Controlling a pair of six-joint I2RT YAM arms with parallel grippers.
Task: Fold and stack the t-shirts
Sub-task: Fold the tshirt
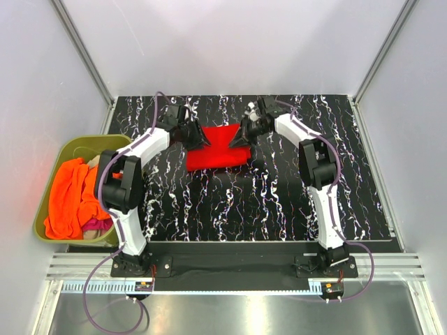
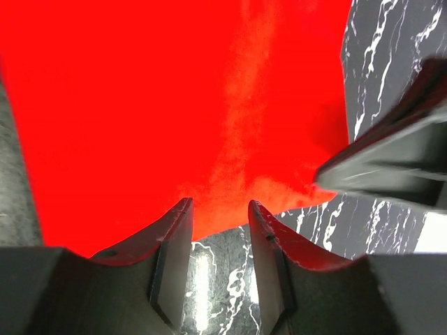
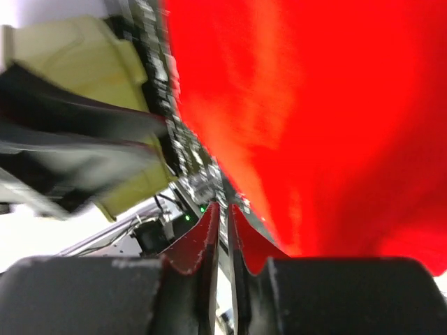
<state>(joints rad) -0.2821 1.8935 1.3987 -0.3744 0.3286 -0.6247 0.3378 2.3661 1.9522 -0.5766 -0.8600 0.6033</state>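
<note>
Shirt point(image 1: 218, 150), red and part-folded, lay upper centre of frame, left gripper point(image 1: 203, 141) open at one top corner, right gripper point(image 1: 235, 142) nearly closed at the other, seemingly for another fold.

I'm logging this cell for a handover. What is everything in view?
red t-shirt: one, bright red, folded flat, far middle of the table
orange t-shirt: one, orange, bunched in the tub
magenta t-shirt: one, magenta, in the tub, mostly under the orange one
beige t-shirt: one, beige, in the tub, only a bit shows
tub: one, olive green, left of the table
table: one, black with white veins
left gripper: one, black, open, at the red t-shirt's left edge
right gripper: one, black, fingers nearly together, at its right edge
</note>
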